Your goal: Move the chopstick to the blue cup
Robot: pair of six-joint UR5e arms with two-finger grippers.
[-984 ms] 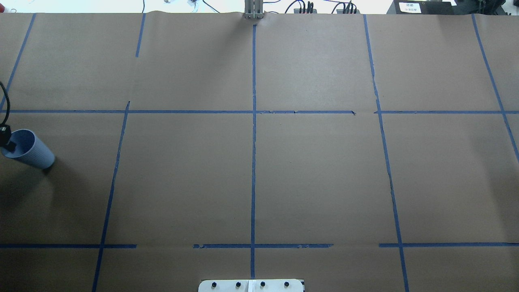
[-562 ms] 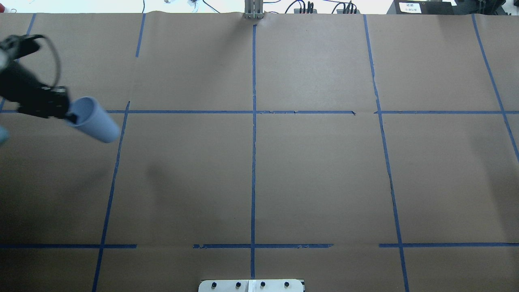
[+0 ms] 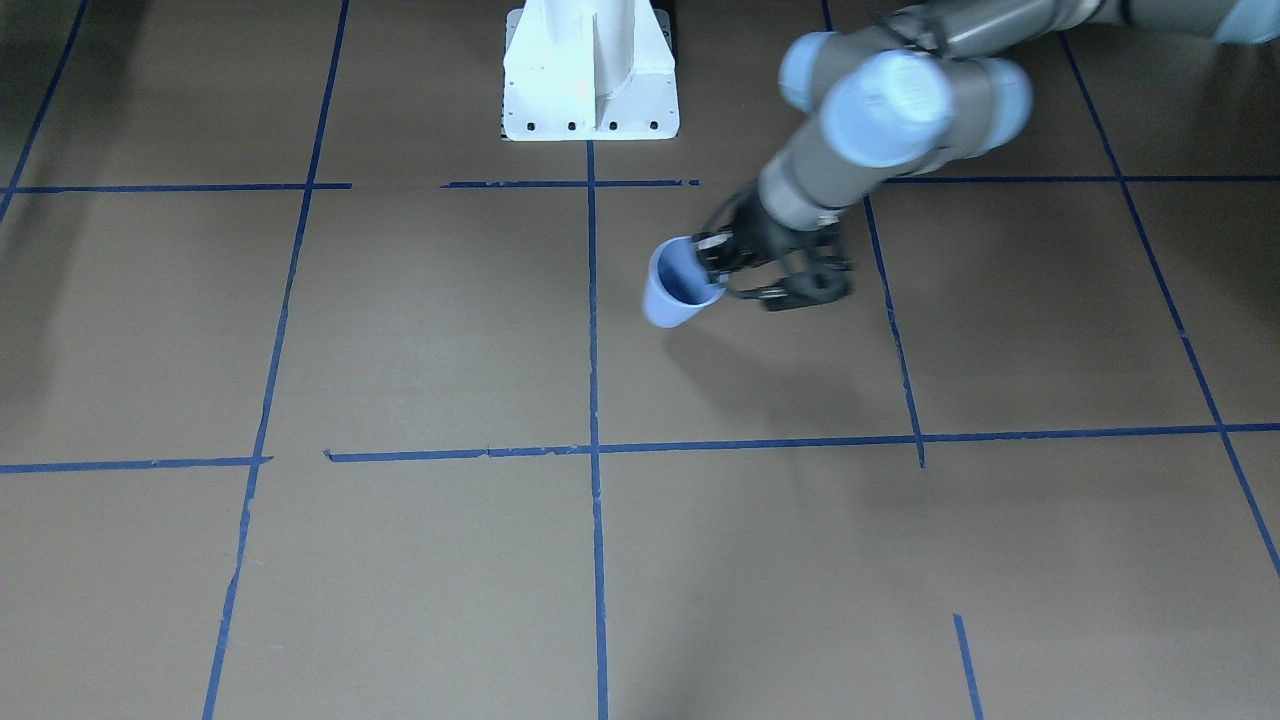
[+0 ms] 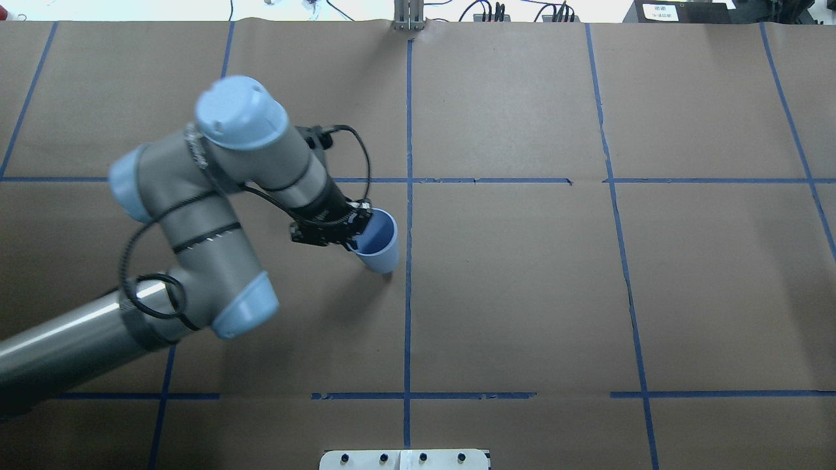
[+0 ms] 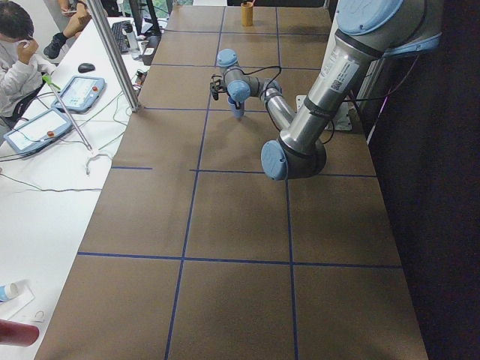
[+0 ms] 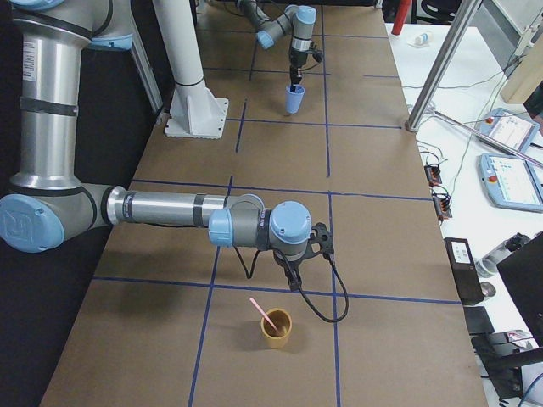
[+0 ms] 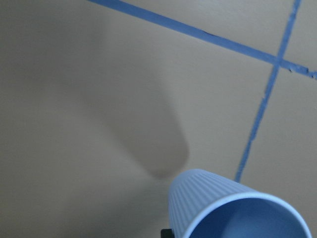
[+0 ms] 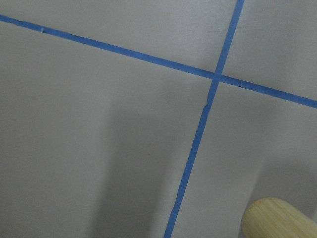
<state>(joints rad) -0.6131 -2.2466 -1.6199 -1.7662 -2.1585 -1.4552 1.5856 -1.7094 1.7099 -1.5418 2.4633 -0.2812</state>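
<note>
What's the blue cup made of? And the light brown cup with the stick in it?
Blue cup: probably plastic, matte, with fine ridges down its side. Light brown cup: looks like wood or bamboo, pale with faint grain up close, though it could be plastic.

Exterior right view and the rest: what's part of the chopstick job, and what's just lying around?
Job:
- blue cup, gripped at its rim by the left end effector
- pink chopstick, standing in the tan cup

Lying about:
- control tablets off the table
- red bottle
</note>
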